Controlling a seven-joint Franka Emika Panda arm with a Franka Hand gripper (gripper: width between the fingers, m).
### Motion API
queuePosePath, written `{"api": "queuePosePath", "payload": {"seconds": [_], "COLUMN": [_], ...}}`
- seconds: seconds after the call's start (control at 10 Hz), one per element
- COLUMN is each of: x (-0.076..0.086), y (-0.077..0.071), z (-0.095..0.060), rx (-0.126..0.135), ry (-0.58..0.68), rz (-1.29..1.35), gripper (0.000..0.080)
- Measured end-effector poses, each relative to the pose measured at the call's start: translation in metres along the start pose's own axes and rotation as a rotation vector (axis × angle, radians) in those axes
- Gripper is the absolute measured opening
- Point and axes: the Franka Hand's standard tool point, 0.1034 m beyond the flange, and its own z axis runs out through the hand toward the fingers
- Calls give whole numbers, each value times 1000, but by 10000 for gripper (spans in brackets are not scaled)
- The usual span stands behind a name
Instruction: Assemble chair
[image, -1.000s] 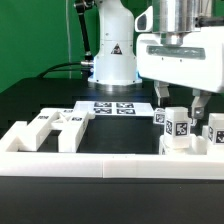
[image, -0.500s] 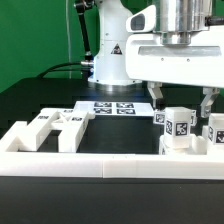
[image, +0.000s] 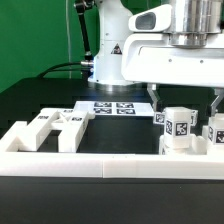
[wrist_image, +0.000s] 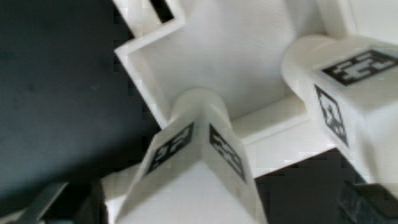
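Observation:
The chair lies in loose white tagged parts. In the exterior view a chunky tagged part and a second one stand at the right behind the front wall. One frame-like part lies at the left. My gripper hangs just above the right-hand parts, open and empty, with its fingers spread wide to either side of the first part. In the wrist view a tagged square leg, a rounded tagged part and a flat panel fill the picture, with the leg between my dark fingertips.
The marker board lies flat mid-table in front of the white robot base. A low white border wall runs along the front edge. The table is black, with a green backdrop behind it.
The two fingers have spread farther apart over the right-hand parts, the one on the exterior view's right moving most. The parts have not moved.

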Motion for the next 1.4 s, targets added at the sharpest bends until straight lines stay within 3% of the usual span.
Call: {"api": "queuePosePath", "payload": {"seconds": [1.1,1.2,1.3,1.4], "x": [5,5,5,5], "y": [11,11,11,11], "z": [-1,-1,-1,-1], "rx": [-6,-6,-6,-6], "ry": [6,6,6,7], "rz": [-308,-305,-297,-292], "gripper": [646,453,453,285]}}
